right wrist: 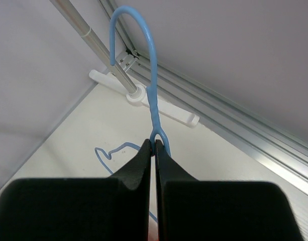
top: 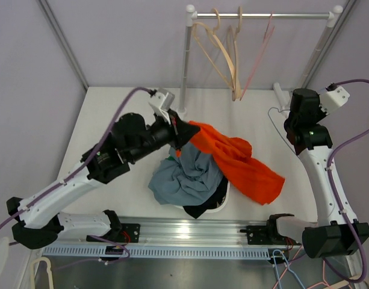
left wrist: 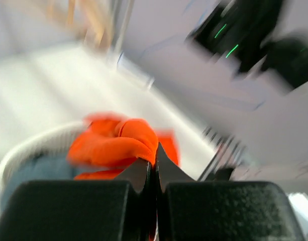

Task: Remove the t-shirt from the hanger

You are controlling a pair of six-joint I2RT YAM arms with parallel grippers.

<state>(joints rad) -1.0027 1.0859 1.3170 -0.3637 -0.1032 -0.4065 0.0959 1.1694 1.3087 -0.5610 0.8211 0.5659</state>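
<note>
Left claw (top: 190,128) is clenched on one end of the orange t-shirt (top: 244,165), held up over the basket (top: 225,197). The rest of the t-shirt hangs in the air above the grey-blue clothes (top: 184,177) in the basket, swung out to the right. Right claw (right wrist: 154,145) is clenched on the blue hanger (right wrist: 152,90) at its neck, just under the hook, at the far right near the rack (top: 262,15) foot. Hanger and t-shirt are well apart. Left wrist view is blurred.
</note>
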